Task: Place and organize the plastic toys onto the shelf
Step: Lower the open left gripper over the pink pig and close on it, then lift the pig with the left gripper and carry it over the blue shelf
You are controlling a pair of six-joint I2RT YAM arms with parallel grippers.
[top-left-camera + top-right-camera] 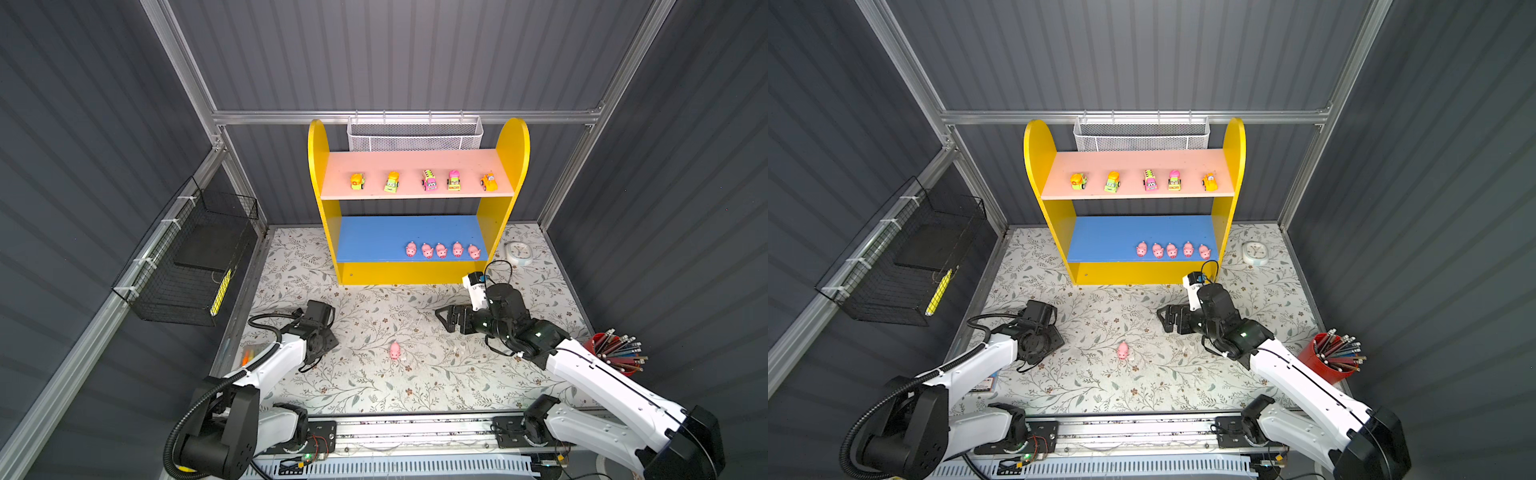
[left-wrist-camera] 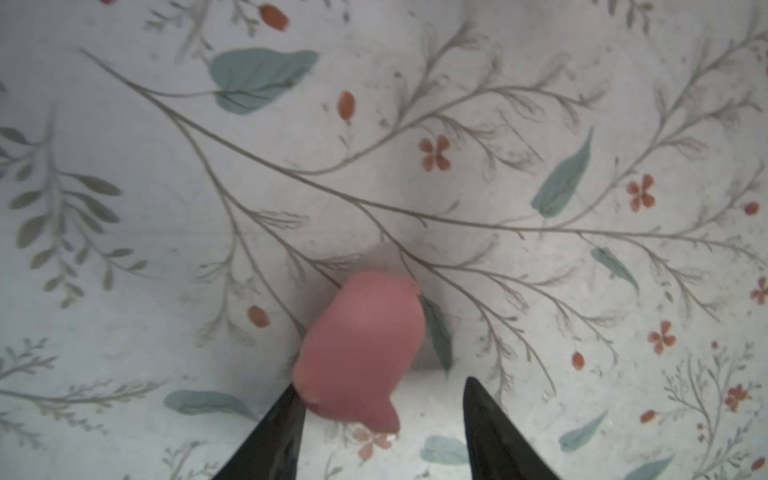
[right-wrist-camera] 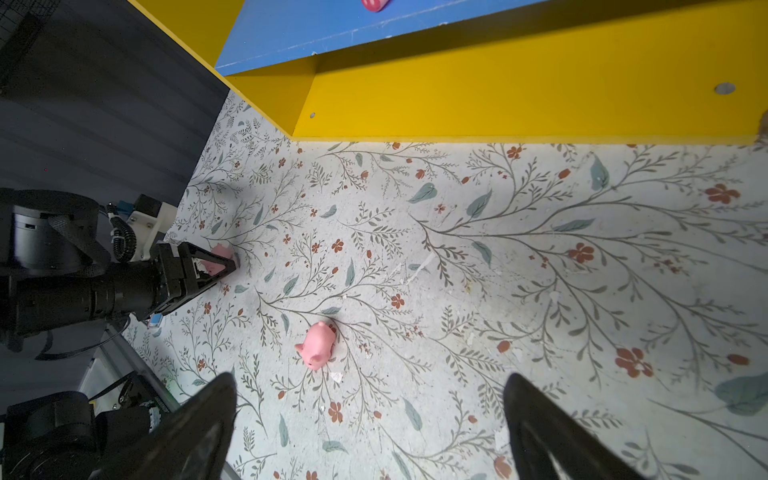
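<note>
1. Both top views: shelf [image 1: 513,166] holds five vehicles [image 1: 429,180] on pink board [image 1: 374,166], five pigs [image 1: 441,250] on blue board [image 1: 365,237]; two pigs to go, I reckon. Empty-looking white mesh basket [image 1: 415,143]; black wire basket [image 1: 232,199] holds something yellow [image 1: 220,293].
2. Left wrist: left gripper [image 2: 381,383] parted, one pig [image 2: 361,345] on tabletop [image 2: 540,124] between its fingers [image 2: 274,436], touching one, not clamped.
3. Right wrist: right gripper [image 3: 370,376] spread wide, empty; other pig [image 3: 318,345] just ahead of it.

2 top views share everything overhead; wrists near, seemingly downward.

Bright even light; near pig [image 2: 361,353] blurred.
</note>
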